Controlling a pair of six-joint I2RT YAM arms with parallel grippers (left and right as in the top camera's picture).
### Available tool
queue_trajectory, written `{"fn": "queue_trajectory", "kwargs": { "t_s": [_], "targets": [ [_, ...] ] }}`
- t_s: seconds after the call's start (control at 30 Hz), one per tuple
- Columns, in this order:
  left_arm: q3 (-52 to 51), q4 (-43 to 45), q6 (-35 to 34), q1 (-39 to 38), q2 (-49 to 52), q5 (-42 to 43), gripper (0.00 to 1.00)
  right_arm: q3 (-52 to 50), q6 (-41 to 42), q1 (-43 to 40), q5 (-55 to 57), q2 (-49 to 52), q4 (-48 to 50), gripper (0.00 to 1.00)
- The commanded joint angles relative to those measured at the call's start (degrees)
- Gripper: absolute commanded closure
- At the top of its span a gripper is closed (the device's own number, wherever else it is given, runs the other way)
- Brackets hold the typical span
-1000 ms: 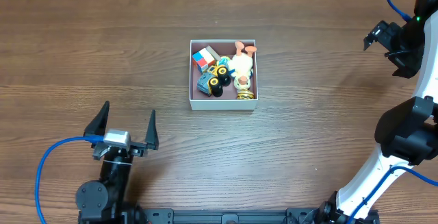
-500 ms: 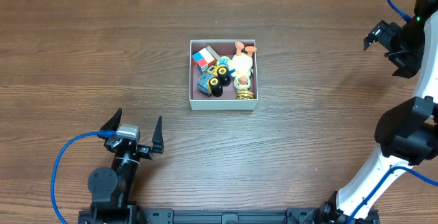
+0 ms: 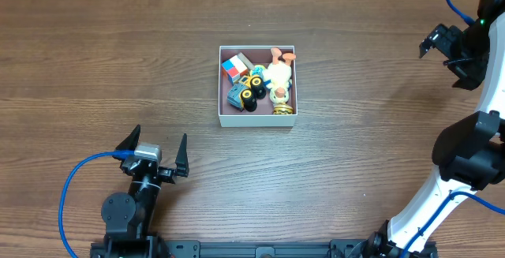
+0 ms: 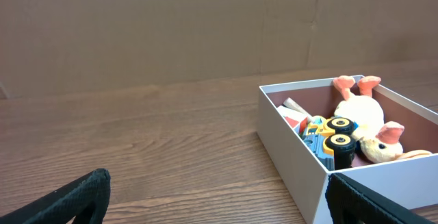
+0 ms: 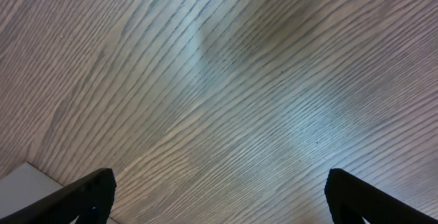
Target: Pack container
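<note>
The left hand [image 3: 155,149] is held well above the bench [image 3: 331,179] near the 7 o'clock edge of the overhead view. Its two black fingers are spread wide with nothing between them. A blue cable [image 3: 69,191] loops out from its wrist toward 8 o'clock.

The right hand [image 3: 443,57] hangs near the 3 o'clock edge. It too is released: its wrist view shows the fingertips far apart at the bottom corners, with only bare wood grain between them.

The container [image 3: 257,119] stands upright on the bench at about 1 o'clock from the left hand and 9 o'clock from the right hand, well apart from both. It is a square white box with a dusky pink inside. A red, white and blue block [image 3: 233,69] lies in its 10 o'clock corner. A yellow toy truck with black wheels [image 3: 251,90] lies toward 7 o'clock, and a cream plush duck with orange feet [image 3: 278,72] lies along the 3 o'clock wall, touching the truck. A small gold piece [image 3: 281,109] sits in the 5 o'clock corner; what it is cannot be told.
</note>
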Motion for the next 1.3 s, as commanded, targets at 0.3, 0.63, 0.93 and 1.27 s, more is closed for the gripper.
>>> {"fn": "queue_trajectory", "kwargs": {
  "t_s": [0.3, 0.63, 0.93, 1.27],
  "targets": [
    [-0.20, 0.04, 1.03, 0.35, -0.31, 0.04, 0.00, 0.15, -0.02, 0.17, -0.07, -1.01, 0.17, 0.00],
    [-0.20, 0.04, 1.03, 0.35, -0.31, 0.04, 0.00, 0.15, -0.02, 2.19, -0.07, -5.62, 1.88, 0.00],
    [-0.20, 0.04, 1.03, 0.35, -0.31, 0.04, 0.00, -2.08, -0.59, 4.96, 2.71, -16.26, 9.22, 0.00],
    [-0.20, 0.04, 1.03, 0.35, -0.31, 0.04, 0.00, -45.53, -0.68, 14.32, 2.75, -46.90, 48.19, 0.00]
  ]
}}
